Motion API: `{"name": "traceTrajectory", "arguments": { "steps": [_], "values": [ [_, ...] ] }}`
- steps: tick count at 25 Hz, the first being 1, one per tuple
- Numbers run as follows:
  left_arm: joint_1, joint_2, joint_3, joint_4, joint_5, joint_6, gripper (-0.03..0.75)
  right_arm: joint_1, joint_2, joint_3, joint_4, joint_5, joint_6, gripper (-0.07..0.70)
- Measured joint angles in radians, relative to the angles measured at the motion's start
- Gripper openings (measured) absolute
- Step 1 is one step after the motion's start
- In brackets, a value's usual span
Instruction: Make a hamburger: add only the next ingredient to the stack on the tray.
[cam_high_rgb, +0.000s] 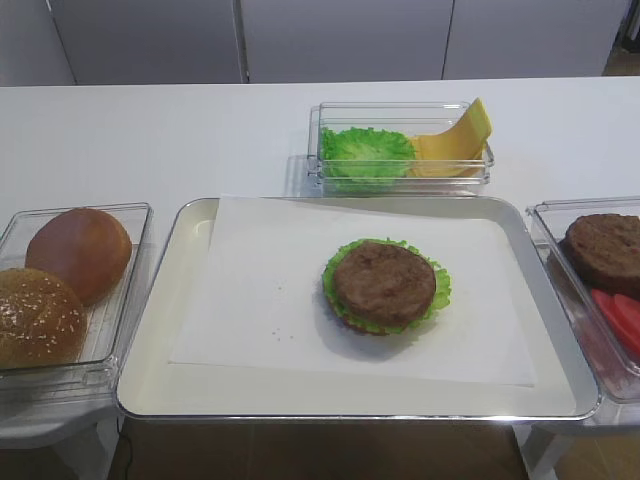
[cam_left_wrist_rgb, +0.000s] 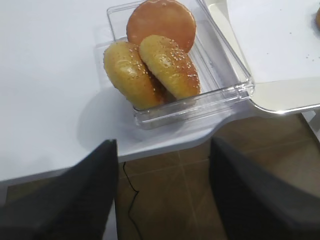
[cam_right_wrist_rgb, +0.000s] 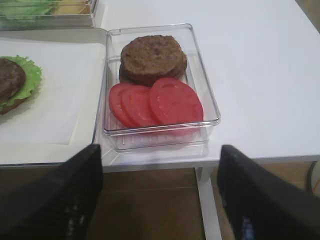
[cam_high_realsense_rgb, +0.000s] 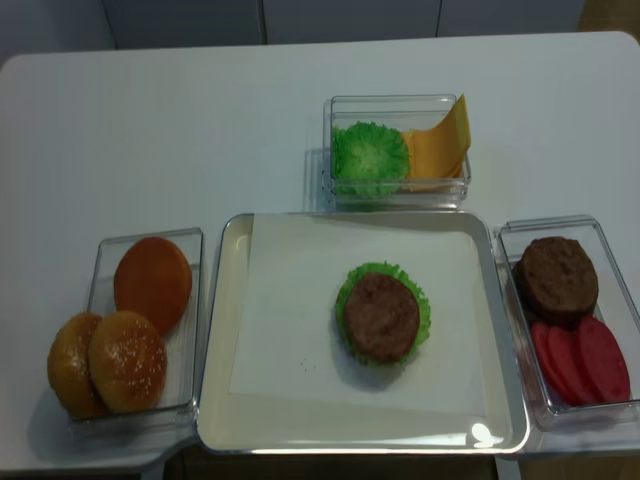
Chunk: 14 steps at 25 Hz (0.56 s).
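Fingers (cam_right_wrist_rgb: 75, 200) of the right gripper (cam_right_wrist_rgb: 160, 195) stand wide apart, empty, off the table's edge; the left gripper (cam_left_wrist_rgb: 162, 195) likewise gapes, touching nothing.

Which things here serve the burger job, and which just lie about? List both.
Job:
- tray
- stack, with a patty on top
- right gripper, open and empty

Lying about:
- buns
- spare lettuce
- cheese
- tomato slices
- spare patties
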Motion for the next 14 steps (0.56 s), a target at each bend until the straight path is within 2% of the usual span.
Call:
{"name": "traceTrajectory", "arguments": {
  "steps": [14],
  "values": [
    [0.0, 0.0, 0.0, 0.0, 0.0, 0.0, 0.428, 0.0, 0.0, 0.011, -0.005, -0.007, 0.0, 0.543]
  ]
}}
